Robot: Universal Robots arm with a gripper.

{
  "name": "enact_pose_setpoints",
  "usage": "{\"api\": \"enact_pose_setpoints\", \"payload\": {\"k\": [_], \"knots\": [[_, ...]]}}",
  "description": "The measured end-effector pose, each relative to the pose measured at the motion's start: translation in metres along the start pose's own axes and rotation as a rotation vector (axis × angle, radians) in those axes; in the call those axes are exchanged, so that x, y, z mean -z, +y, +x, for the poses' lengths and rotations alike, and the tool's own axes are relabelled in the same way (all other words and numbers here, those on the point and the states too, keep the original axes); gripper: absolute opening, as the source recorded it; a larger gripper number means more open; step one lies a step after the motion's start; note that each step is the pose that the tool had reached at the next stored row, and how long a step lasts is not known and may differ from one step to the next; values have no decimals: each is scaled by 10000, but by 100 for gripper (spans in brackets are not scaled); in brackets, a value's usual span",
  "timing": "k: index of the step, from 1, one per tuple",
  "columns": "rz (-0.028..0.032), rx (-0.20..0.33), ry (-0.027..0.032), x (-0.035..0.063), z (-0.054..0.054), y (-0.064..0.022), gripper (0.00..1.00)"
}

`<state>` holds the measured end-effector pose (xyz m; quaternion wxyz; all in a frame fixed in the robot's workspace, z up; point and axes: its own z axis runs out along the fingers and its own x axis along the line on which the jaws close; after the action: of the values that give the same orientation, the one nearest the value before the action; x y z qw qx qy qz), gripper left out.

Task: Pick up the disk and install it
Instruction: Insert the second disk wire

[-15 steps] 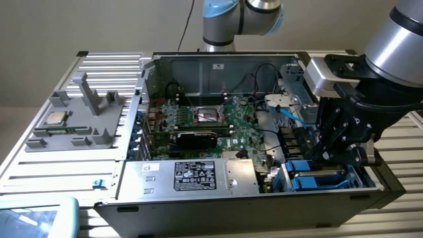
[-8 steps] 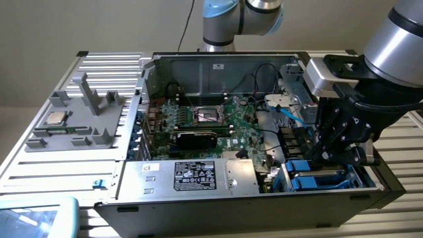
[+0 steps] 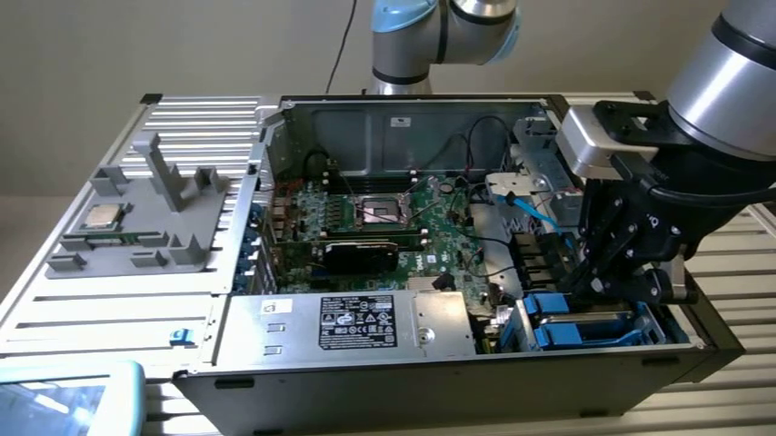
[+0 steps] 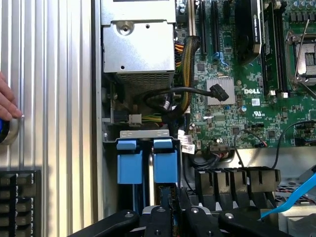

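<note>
Insertion calls for a straight, level push: the black tool (image 3: 619, 272) stands low in the open grey computer case (image 3: 485, 363), fingers nearly together on the blue-framed silver-grey disk (image 4: 165, 165), which sits on edge in the drive bay beside another blue carrier (image 4: 129, 165).

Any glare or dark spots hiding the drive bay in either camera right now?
Exterior view: soft even light, the gripper shades the blue carriers below it. Wrist view: blue carriers evenly lit, the slot between them dark; mild sheen on the ribbed table.
</note>
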<state>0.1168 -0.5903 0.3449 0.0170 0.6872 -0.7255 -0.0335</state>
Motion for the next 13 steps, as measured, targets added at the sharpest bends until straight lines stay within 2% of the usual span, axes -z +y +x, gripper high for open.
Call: {"api": "enact_pose_setpoints", "payload": {"k": [7, 13], "knots": [[126, 8, -17, -18, 1, 12, 16], [174, 10, -30, -36, 1, 20, 16]]}}
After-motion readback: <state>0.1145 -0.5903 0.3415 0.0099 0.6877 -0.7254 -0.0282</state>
